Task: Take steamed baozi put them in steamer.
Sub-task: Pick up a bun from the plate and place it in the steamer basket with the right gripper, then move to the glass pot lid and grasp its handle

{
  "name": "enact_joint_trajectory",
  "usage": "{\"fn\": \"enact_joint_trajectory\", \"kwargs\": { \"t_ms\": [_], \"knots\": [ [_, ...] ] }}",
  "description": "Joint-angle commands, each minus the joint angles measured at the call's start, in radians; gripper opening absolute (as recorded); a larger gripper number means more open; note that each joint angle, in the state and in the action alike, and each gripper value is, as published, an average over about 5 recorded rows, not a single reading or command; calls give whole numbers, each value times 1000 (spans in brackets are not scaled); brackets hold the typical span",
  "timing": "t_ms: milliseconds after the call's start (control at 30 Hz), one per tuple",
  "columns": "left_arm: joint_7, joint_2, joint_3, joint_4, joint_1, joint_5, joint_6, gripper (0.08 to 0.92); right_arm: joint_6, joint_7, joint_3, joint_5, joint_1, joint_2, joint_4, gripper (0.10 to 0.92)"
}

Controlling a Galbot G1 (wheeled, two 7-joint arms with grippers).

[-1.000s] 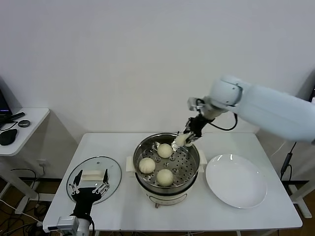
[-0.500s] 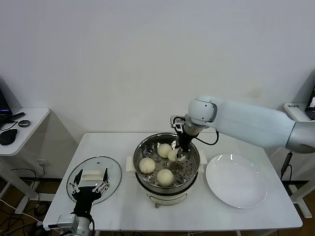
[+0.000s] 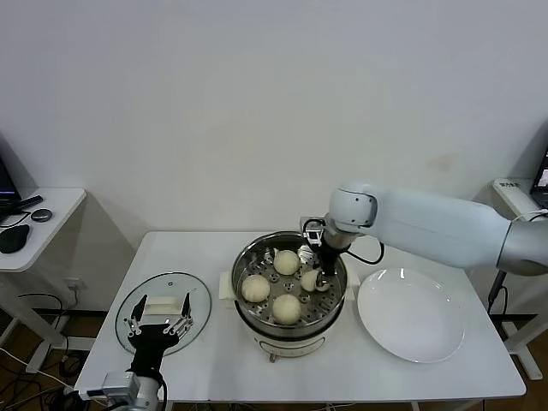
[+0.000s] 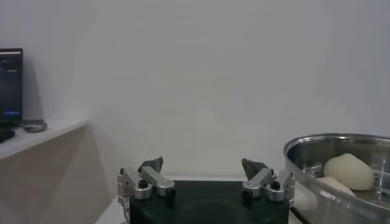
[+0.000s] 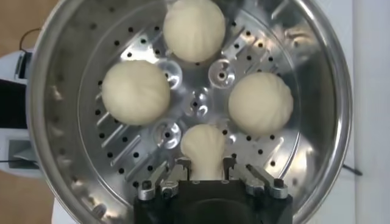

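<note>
Right pincer [image 3: 314, 278] sits low inside the shiny round steel steamer [image 3: 251, 256], frame centre, clamped on a small cream-white dough bun [image 5: 203, 148]. Three more buns [image 5: 135, 92] rest on the perforated tray. Left pincer [image 3: 157, 325], fingers apart, waits lower left.

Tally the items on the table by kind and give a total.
Steamed baozi: 4
Steamer: 1
Glass lid: 1
White plate: 1
Total: 7
</note>
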Motion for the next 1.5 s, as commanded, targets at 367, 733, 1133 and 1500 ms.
{"fn": "enact_joint_trajectory", "kwargs": {
  "t_ms": [367,733,1133,1500],
  "knots": [
    [4,-8,-3,0,2,6,1,823,8,41,165,68,-14,-102,16,764],
    [9,-18,-13,-5,31,14,-6,823,184,318,940,131,-467,-336,85,823],
    [-24,-13,-31,51,41,34,-62,823,400,740,2047,114,-1386,8,288,823],
    [-17,14,-82,149,-37,199,-118,823,590,798,2196,-108,-1719,413,341,823]
  ]
}}
